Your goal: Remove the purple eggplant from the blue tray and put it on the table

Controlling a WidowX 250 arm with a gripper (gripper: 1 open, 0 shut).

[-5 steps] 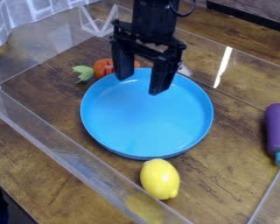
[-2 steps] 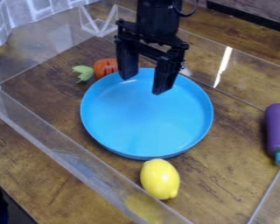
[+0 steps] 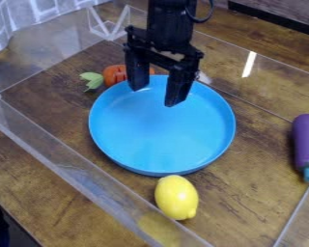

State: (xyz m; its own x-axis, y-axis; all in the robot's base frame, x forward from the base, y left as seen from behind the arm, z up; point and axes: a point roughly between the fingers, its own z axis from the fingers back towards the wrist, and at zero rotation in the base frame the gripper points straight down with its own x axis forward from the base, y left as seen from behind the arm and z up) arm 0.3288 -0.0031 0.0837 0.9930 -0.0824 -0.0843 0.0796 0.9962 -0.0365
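The purple eggplant [image 3: 305, 142] lies on the table [image 3: 261, 198] at the right edge of the view, its teal stem end pointing toward the camera, well outside the blue tray [image 3: 162, 127]. The round tray sits mid-table with nothing inside it. My black gripper [image 3: 158, 87] hangs pointing down over the tray's far-left rim, jaws open and holding nothing. One finger [image 3: 178, 87] stands over the tray's inside and the other reaches down at the rim near the carrot.
An orange carrot [image 3: 109, 75] with a green top lies just beyond the tray's far-left rim, beside my gripper. A yellow lemon [image 3: 177, 197] rests by the tray's near rim. Clear acrylic walls [image 3: 67, 178] run around the table's edges.
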